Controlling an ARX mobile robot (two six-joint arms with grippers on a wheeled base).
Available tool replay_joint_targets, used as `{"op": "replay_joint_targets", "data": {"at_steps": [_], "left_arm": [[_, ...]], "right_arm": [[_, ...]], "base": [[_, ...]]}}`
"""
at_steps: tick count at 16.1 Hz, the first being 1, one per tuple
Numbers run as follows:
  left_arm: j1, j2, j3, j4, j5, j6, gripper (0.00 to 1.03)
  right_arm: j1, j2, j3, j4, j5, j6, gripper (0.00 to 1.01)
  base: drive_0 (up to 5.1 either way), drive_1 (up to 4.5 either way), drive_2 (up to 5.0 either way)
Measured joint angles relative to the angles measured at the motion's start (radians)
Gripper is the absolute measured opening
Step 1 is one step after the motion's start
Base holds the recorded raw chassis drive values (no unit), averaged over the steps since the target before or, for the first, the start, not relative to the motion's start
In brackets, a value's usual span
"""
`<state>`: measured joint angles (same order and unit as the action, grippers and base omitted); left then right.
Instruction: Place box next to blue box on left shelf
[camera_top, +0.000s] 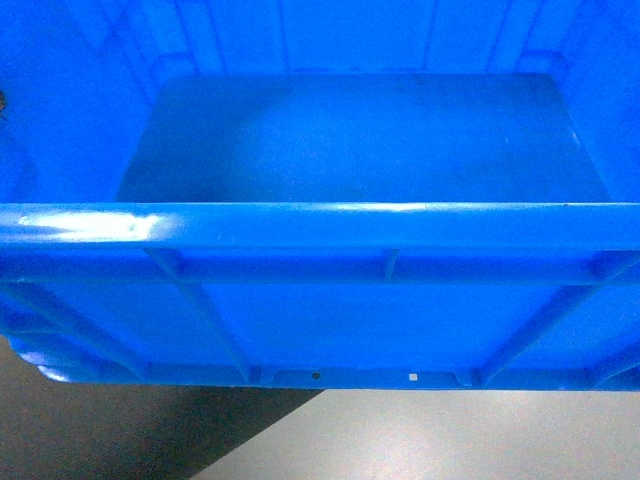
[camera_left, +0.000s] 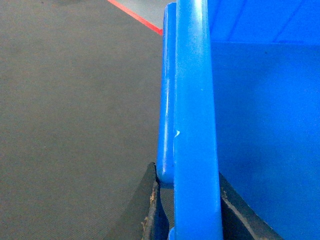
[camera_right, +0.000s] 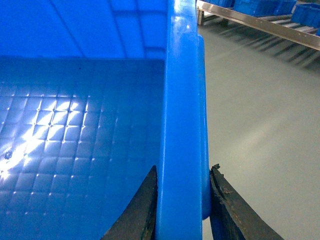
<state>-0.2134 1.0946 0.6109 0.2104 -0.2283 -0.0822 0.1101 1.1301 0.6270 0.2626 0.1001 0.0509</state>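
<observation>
**Crate carried on both rims, shelf not yet reached**

The box (camera_top: 360, 140) fills almost the whole head view, its near wall and thick rim crossing the frame from edge to edge and its bare floor visible beyond. It hangs clear of the ground: grey floor (camera_top: 450, 440) and a darker mat (camera_top: 110, 430) show beneath its bottom edge. It sits this close and this high because it is held between the two arms in front of the robot, one on each side wall, which keeps a wide load level.

A rail rack (camera_right: 260, 22) crosses the top right corner of the right wrist view, well apart from the crate, with other blue crates (camera_right: 272, 6) on it. Whether this is the left shelf cannot be told.

The left gripper (camera_left: 185, 212) is clamped on the crate's left rim, one dark pad outside the wall and one inside. The right gripper (camera_right: 182, 207) grips the opposite rim in the same way, pads pressing both faces of the wall. Straddling the rim lets the thick lip rest against the pads, so the crate seems unlikely to slip downward.

A red line (camera_left: 135, 16) marks the floor beyond the left side.
</observation>
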Motion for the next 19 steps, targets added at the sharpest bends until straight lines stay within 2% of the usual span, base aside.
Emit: {"op": "replay_joint_targets", "data": {"at_steps": [19], "left_arm": [[0.0,0.0,0.0,0.0,0.0,0.0,0.18]], "right_arm": [[0.0,0.0,0.0,0.0,0.0,0.0,0.21]], "base": [[-1.6,-1.61,-1.6]]}}
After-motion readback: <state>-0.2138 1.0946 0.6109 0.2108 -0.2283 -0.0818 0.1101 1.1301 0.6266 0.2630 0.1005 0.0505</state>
